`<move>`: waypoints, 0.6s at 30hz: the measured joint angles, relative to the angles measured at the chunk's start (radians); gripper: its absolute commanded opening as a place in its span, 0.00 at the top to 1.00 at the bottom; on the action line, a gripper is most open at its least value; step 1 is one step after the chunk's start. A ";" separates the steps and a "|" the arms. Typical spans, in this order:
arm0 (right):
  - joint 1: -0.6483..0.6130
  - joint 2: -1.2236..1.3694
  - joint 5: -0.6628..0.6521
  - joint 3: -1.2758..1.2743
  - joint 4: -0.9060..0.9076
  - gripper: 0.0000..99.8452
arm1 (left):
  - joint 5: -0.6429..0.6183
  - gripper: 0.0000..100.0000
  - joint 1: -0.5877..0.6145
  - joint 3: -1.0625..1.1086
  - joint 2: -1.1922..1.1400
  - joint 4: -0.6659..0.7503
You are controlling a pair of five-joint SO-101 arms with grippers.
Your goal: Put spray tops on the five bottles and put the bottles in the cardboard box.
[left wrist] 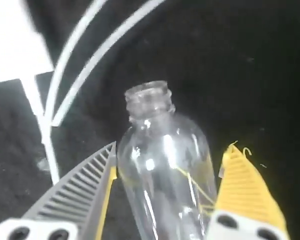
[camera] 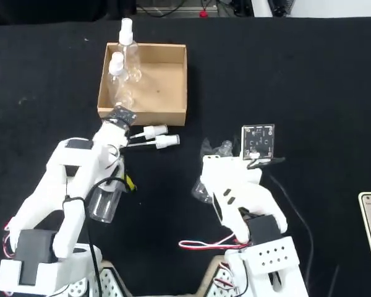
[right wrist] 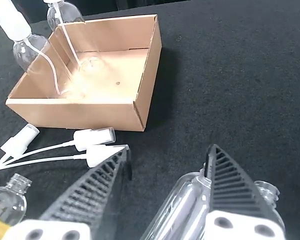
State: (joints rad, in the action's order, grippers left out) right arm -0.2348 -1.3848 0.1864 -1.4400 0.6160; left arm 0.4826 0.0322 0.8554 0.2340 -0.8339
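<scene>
Bottle (left wrist: 165, 165) sits clamped between the jaws of my left gripper (left wrist: 172, 147), bare neck poking past the tips, tops (camera: 164, 141) lying just beyond. It's light, thin, slick plastic (likely to dent or squirt out), so I'd grip the body midway, gently. My right gripper (right wrist: 168, 148) gapes partway over a second bottle (right wrist: 177, 210); box (right wrist: 80, 112) well ahead.

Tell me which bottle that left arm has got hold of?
The topless bottle in the left tool, its neck bare and open. The two capped bottles stand at the cardboard box instead.
</scene>
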 measured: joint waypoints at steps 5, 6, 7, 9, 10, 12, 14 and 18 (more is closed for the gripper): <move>0.000 0.000 0.000 0.000 0.000 0.76 | 0.002 0.68 0.014 0.008 0.000 0.051; 0.000 0.000 0.000 0.000 0.000 0.76 | 0.003 0.68 0.014 0.008 0.000 0.052; 0.000 0.000 0.000 0.000 0.000 0.76 | 0.003 0.68 0.014 0.008 0.000 0.052; 0.000 0.000 0.000 0.000 0.000 0.76 | 0.003 0.68 0.014 0.008 0.000 0.052; 0.000 0.000 0.000 0.000 0.000 0.76 | 0.003 0.68 0.014 0.011 0.000 0.052; 0.000 0.000 0.000 0.000 0.000 0.76 | 0.002 0.68 0.014 0.031 0.000 0.058; 0.000 0.000 0.000 0.000 0.000 0.76 | 0.002 0.68 0.014 0.041 0.000 0.066; 0.000 0.000 0.000 0.000 0.000 0.76 | 0.000 0.74 0.015 0.044 0.002 0.066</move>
State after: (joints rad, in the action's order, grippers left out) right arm -0.2348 -1.3848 0.1864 -1.4400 0.6160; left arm 0.4826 0.0476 0.8999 0.2355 -0.7679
